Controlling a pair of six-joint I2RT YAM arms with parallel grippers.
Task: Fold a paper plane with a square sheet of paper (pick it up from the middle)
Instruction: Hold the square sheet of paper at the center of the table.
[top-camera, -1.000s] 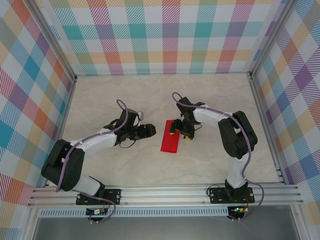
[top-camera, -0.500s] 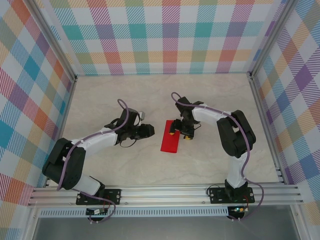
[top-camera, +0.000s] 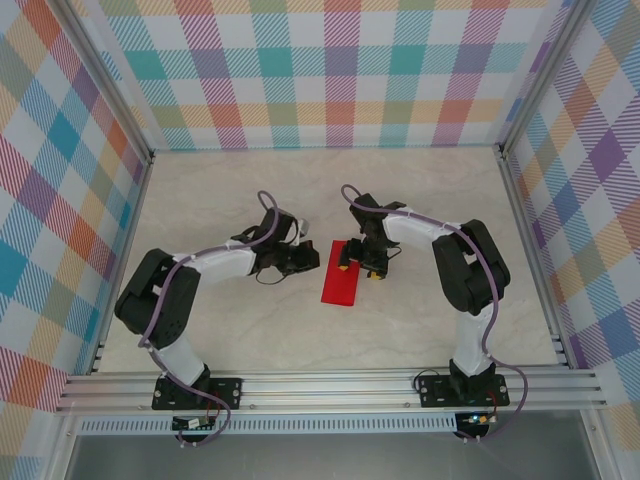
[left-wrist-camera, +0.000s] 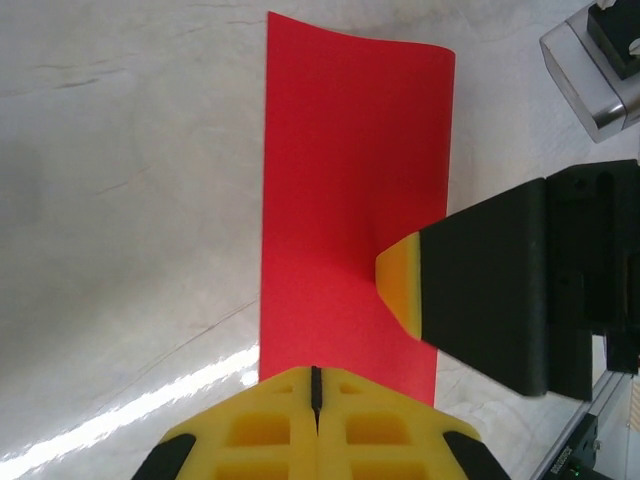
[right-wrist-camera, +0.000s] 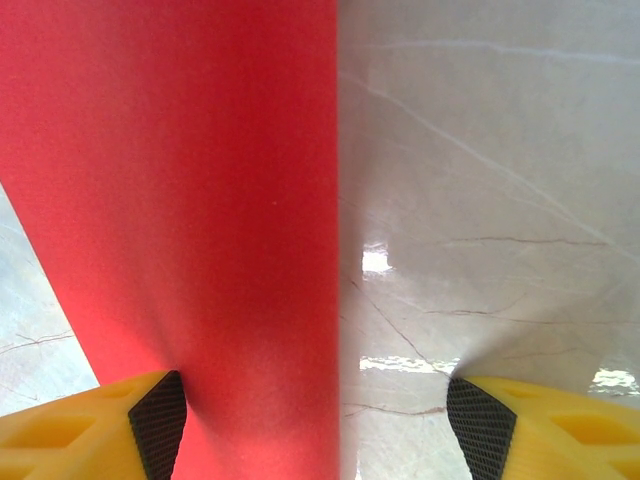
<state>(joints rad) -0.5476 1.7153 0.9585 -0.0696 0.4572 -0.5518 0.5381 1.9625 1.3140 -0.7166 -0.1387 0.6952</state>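
Yellow padding marks the left tool (left-wrist-camera: 315, 388), whose two jaws are pressed together with no gap at the bottom middle of the left wrist view. Its tip meets the lower edge of the square sheet of paper (left-wrist-camera: 350, 170). Whether it pinches that edge or merely bears down on it, I cannot tell. Closed like this it makes one blunt point, which in my judgement suits pressing a crease rather than lifting.

The red sheet stretches from it toward the top of that view as a narrow oblong, so it looks already folded in half. It lies on the pale marbled table (left-wrist-camera: 120, 200).

From the right of the frame a yellow fingertip (left-wrist-camera: 398, 280) of the right tool (right-wrist-camera: 322, 425) rests on the sheet's middle, probably pinning it against sliding. That tool stands wide open and grips nothing. In its own view one pad sits low left on the red and the other low right over bare table, straddling the sheet's straight edge. From above, the sheet lies at the centre, between the two tools.
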